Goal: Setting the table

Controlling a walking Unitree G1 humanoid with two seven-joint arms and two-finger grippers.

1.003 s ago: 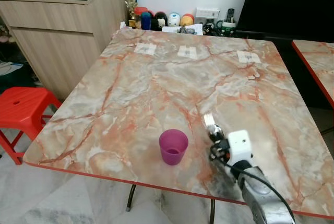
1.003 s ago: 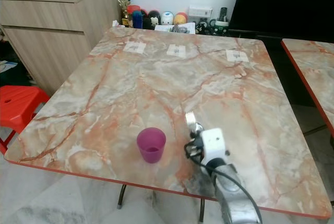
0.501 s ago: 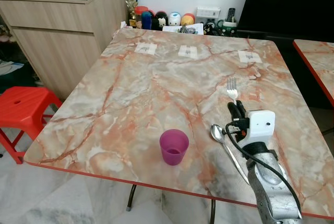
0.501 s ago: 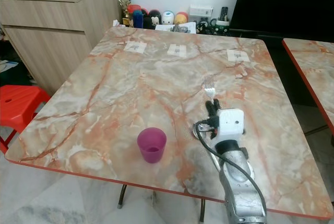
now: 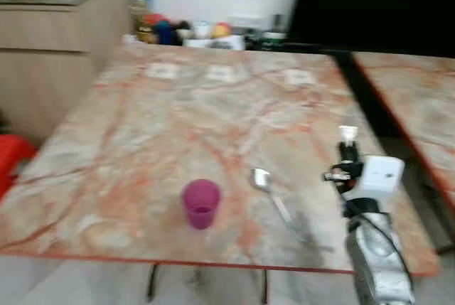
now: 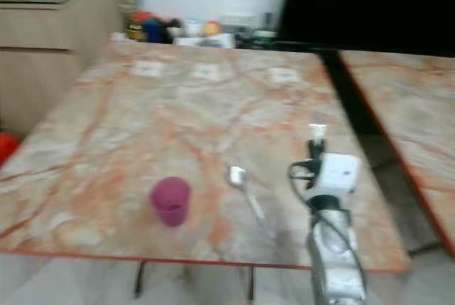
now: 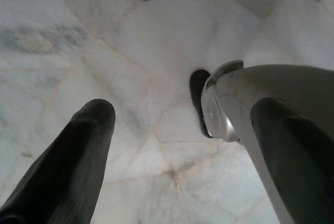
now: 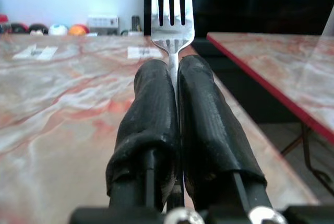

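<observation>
The right gripper [image 8: 175,78] pinches a silver metal fork [image 8: 172,10] over the marble table [image 5: 142,127], at three o'clock from the steel spoon [image 5: 272,195] and purple plastic cup [image 5: 200,204], while the left gripper [image 7: 182,125] hangs spread wide.

The marble tabletop [image 5: 142,120] is bare across its middle and left side, with only a purple cup [image 5: 200,204] and a spoon [image 5: 271,195] near its front edge, small clutter [image 5: 192,31] lining its far edge, and a narrow gap to a second table [image 5: 412,99] beyond its right edge.
</observation>
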